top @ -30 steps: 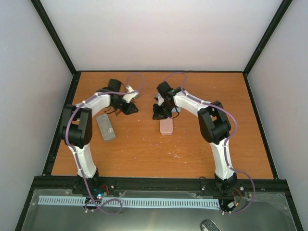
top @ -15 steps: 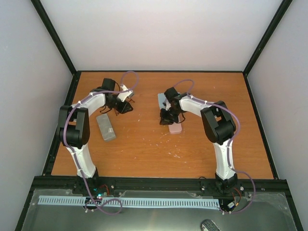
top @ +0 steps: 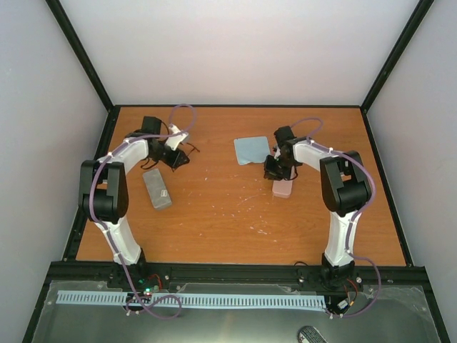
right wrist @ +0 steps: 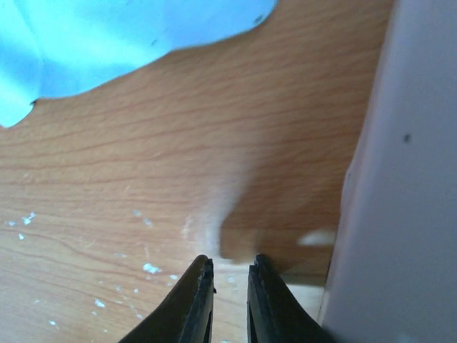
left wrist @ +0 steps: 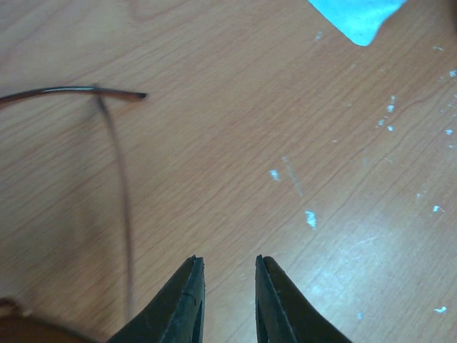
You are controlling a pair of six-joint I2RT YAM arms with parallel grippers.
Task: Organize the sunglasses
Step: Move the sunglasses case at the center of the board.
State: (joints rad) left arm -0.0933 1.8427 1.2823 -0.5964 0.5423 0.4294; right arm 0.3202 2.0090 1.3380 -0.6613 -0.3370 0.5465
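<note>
The dark brown wire sunglasses (top: 191, 149) lie at the back left of the table. In the left wrist view their thin temples (left wrist: 114, 153) show left of my jaws. My left gripper (top: 177, 158) (left wrist: 225, 259) is open and empty, just beside them. My right gripper (top: 272, 171) (right wrist: 228, 259) hovers low over bare wood, its jaws a narrow gap apart with nothing between them. The pink case (top: 283, 189) (right wrist: 418, 179) lies right next to it. The red-orange sunglasses are out of view.
A grey case (top: 157, 189) lies at the left, near the left arm. A light blue cloth (top: 251, 150) (right wrist: 107, 43) lies flat at the back centre; its corner shows in the left wrist view (left wrist: 357, 18). Black rails edge the table.
My right arm has swung to the right and the pink case has shifted right with it, uncovering the blue cloth. My left gripper has drawn a little to the left.
</note>
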